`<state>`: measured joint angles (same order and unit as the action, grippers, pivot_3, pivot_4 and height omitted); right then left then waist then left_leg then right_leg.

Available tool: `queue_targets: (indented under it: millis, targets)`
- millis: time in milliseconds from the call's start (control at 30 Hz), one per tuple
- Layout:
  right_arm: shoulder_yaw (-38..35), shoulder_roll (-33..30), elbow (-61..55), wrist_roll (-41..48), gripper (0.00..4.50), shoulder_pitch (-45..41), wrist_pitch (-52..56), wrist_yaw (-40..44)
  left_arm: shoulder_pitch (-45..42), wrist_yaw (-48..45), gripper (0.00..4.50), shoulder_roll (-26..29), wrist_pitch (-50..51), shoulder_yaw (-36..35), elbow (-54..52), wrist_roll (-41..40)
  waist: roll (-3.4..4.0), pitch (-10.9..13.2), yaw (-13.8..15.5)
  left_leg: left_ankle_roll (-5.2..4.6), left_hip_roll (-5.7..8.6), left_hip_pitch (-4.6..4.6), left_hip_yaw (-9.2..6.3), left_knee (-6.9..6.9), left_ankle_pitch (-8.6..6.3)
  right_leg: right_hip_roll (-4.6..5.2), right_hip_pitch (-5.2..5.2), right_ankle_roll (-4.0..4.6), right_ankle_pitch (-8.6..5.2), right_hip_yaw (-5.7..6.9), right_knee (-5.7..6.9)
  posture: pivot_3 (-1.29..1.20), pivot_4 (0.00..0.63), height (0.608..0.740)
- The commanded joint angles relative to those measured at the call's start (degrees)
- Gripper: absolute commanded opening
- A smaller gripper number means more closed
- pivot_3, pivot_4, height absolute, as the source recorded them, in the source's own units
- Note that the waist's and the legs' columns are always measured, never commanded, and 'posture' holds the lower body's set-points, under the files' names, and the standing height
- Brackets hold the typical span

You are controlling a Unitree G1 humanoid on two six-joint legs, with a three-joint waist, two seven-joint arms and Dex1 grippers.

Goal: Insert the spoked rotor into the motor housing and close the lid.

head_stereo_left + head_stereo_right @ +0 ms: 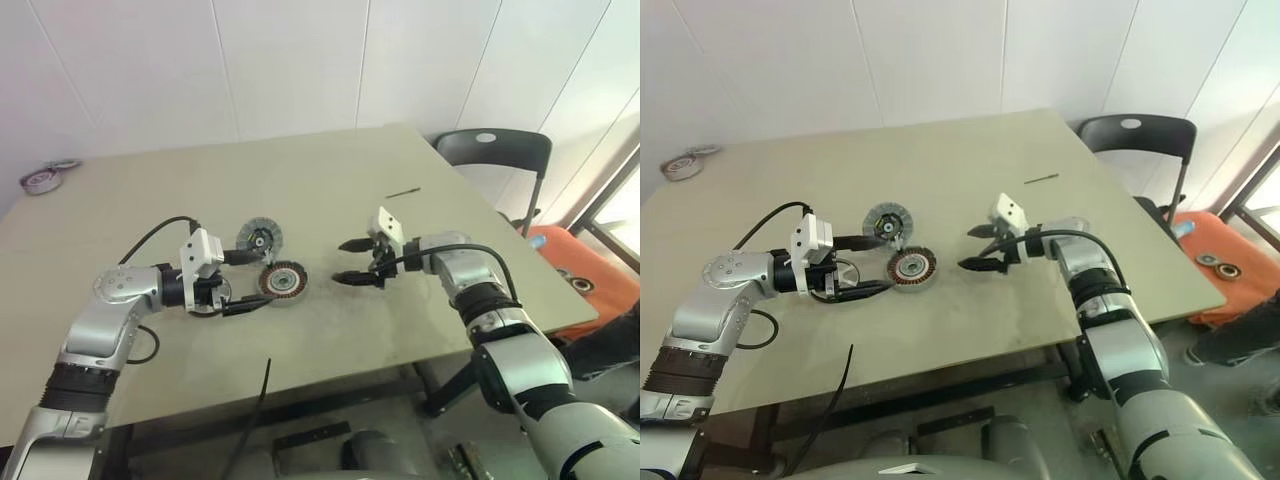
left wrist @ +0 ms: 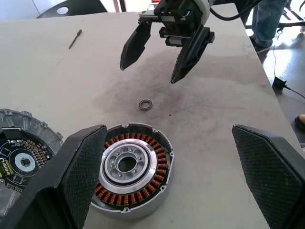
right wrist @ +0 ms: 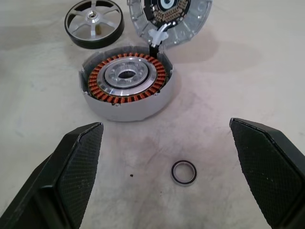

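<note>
The motor housing [image 3: 126, 83], a round metal shell with copper windings, lies mid-table. My left gripper [image 1: 258, 280] stands open with the housing [image 2: 128, 167] partly between its fingers, not touching it. The lid [image 1: 259, 238], a grey disc lying with its circuit side up, rests just behind the housing. The spoked rotor [image 3: 94, 22], with silver spokes and a dark rim, lies on the far side of the housing from my right gripper. That right gripper [image 1: 343, 262] hovers open to the right of the housing with nothing in it. Between it and the housing lies a small loose ring [image 3: 183, 172].
A thin dark rod [image 1: 402, 192] lies further back on the table [image 1: 330, 180]. Another open motor housing with its lid sits at the far left corner. A black chair [image 1: 495, 150] and an orange object [image 1: 580, 280] stand beyond the right edge. A person's legs [image 2: 267, 19] show there.
</note>
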<state>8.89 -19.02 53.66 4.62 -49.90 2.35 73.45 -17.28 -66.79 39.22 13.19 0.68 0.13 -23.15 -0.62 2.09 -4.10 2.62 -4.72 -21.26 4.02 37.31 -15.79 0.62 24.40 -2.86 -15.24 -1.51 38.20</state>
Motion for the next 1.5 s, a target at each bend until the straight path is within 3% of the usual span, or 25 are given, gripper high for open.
queue_targets:
  millis: [33, 367, 833, 933, 1033, 1500]
  targets:
    - [-0.2, 0.7, 0.6, -0.6, 4.45, -2.1, -1.5, -0.2, 0.7, 0.7, 4.50, 0.5, 0.0, -2.1, -2.4, -1.0, 0.00, 0.0, 0.0, 0.00, 0.00, 0.00, 0.00, 0.00, 0.00, 0.00, 0.00, 0.00, 0.00, 0.00, 0.00, 0.00, 0.000, 0.740]
    - [-0.1, 3.7, 8.4, -4.8, 4.45, -4.2, -6.8, -7.7, 3.9, 2.4, 4.50, 0.7, 1.0, -3.4, -5.5, -1.6, 0.00, 0.0, 0.0, 0.00, 0.00, 0.00, 0.00, 0.00, 0.00, 0.01, 0.00, 0.00, 0.00, 0.00, 0.01, 0.00, 0.000, 0.740]
    - [-0.1, 3.6, 10.7, -7.0, 4.45, -3.9, -9.4, -6.6, 5.1, 3.5, 4.50, 0.7, 1.5, -3.8, -6.5, -2.1, 0.00, 0.0, 0.0, 0.00, 0.00, 0.02, 0.00, -0.01, 0.00, 0.00, 0.00, 0.00, 0.00, 0.00, 0.01, 0.00, 0.000, 0.740]
    - [-0.5, 3.7, 11.0, -6.8, 3.86, -4.0, -9.3, -6.7, 4.9, 3.5, 4.50, 0.6, 1.5, -3.6, -6.4, -2.1, 0.00, 0.0, 0.0, 0.00, 0.00, 0.02, 0.00, 0.00, 0.00, 0.00, -0.01, 0.00, 0.00, -0.01, 0.01, 0.00, 0.000, 0.740]
    - [-0.5, 3.6, 10.7, -6.9, 2.89, -3.9, -9.1, -6.3, 4.7, 3.5, 4.50, 0.5, 1.5, -3.5, -6.3, -2.0, 0.00, 0.0, 0.0, 0.00, 0.00, 0.01, 0.00, 0.00, 0.00, 0.00, -0.01, 0.00, 0.00, -0.01, 0.01, 0.00, 0.000, 0.740]
    - [1.4, 4.7, 11.8, -9.4, 2.89, -2.3, -11.0, -7.4, 4.8, 3.4, 4.50, 0.7, 1.9, -3.7, -6.5, -2.3, 0.00, 0.0, 0.0, 0.00, 0.00, 0.01, 0.00, 0.00, 0.00, 0.01, -0.01, 0.00, 0.00, -0.01, 0.01, 0.00, 0.000, 0.740]
